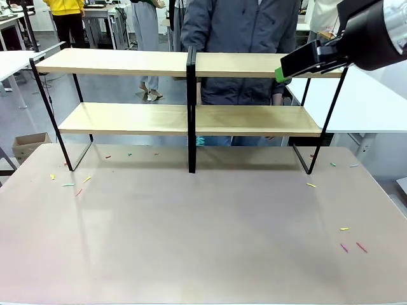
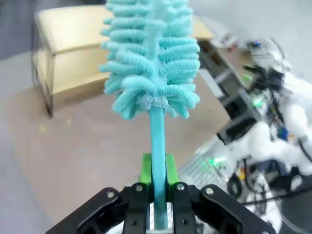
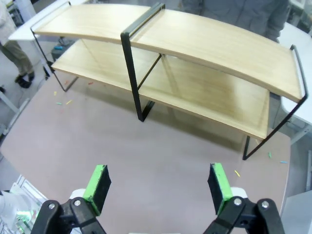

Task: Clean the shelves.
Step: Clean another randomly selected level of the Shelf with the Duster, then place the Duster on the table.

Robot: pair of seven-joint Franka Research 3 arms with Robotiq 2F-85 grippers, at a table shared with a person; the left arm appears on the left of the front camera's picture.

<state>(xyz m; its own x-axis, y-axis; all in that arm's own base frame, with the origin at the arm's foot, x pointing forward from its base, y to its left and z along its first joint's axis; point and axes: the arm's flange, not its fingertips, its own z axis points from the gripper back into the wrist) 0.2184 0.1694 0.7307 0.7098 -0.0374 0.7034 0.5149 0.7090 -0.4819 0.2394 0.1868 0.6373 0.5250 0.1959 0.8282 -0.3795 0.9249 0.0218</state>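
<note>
The shelves [image 1: 191, 117] stand across the far half of the table, two long light wooden boards on a thin black frame with a central upright; both boards look bare. They also lie ahead in the right wrist view [image 3: 195, 53] and at upper left in the left wrist view [image 2: 68, 48]. My left gripper [image 2: 158, 195] is shut on the handle of a teal fluffy duster [image 2: 151, 58], whose head points away from the wrist, well off the shelves. My right gripper [image 3: 158, 187] is open and holds nothing. In the front view it [image 1: 286, 68] hangs high by the upper board's right end.
A person in a grey jacket [image 1: 241, 25] stands just behind the shelves. Small coloured sticks [image 1: 351, 244] lie scattered on the brown table [image 1: 203, 241], near both shelf ends and at front right. White tables [image 1: 372, 101] flank the scene. A cardboard box [image 1: 28, 145] sits on the floor at left.
</note>
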